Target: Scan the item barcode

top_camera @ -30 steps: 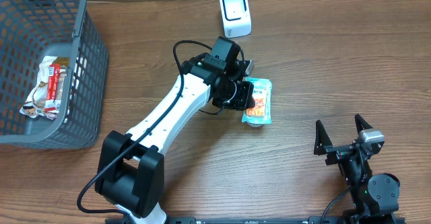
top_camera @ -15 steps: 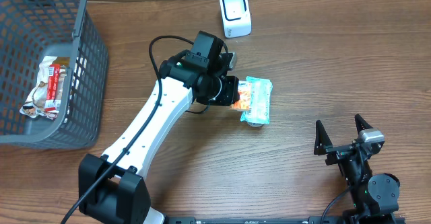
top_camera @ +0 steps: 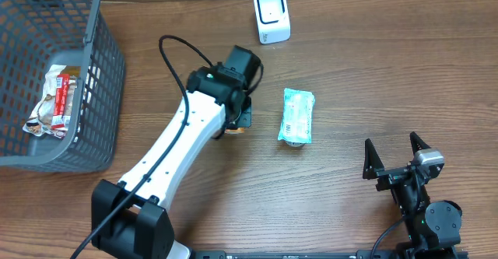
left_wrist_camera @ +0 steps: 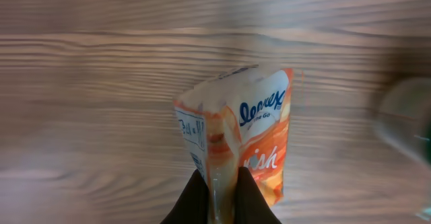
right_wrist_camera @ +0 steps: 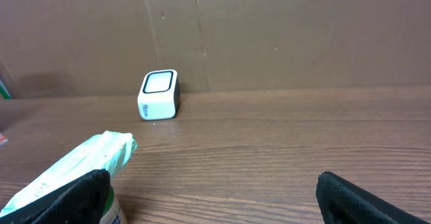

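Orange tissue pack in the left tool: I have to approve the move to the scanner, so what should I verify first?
1. Left tool shut on the orange tissue pack: ok.
2. Barcode present on the pack's side panel: ok.
3. Barcode turned toward the scanner: cannot tell.
4. Scanner upright, nothing in front of it: ok.
5. Green pack resting on a small round tub, apart from the held pack: ok.
6. Right tool open and off to the side of the path: ok.
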